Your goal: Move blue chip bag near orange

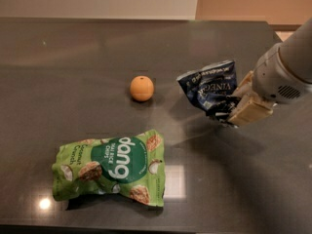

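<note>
The blue chip bag [208, 86] is a crinkled navy bag with white lettering, held lifted off the dark table right of centre. My gripper [239, 104] comes in from the right and is shut on the bag's lower right end, its cream fingers [251, 109] on either side of it. The orange [142, 88] is a small round fruit resting on the table to the left of the bag, a short gap away from it.
A larger green "dang" bag [113, 166] lies flat at the front left. The dark table [73, 57] stretches back to a wall; its right edge runs behind my arm [287, 67].
</note>
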Robot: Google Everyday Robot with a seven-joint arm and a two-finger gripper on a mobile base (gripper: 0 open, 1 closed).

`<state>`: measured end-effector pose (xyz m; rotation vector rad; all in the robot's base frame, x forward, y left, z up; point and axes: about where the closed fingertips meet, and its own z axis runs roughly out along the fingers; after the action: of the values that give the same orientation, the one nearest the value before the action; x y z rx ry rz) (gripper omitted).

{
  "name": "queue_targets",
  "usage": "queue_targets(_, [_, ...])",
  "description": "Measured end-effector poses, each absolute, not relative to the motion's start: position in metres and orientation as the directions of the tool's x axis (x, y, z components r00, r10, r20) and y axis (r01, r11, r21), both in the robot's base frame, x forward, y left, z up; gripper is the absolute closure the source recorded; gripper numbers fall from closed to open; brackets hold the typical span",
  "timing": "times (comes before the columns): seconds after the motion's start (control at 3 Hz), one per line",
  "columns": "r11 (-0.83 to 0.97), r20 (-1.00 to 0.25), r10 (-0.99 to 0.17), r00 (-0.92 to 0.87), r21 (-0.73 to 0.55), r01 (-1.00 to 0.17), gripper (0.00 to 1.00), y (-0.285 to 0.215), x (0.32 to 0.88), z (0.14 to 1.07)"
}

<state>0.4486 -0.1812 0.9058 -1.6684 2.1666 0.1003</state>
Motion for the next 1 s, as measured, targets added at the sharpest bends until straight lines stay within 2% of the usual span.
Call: queue_targets(1.0, [0.29,-0.411,-0.886,-0.214,-0.131,-0.948,1.0,-0.12,0.534,0.894])
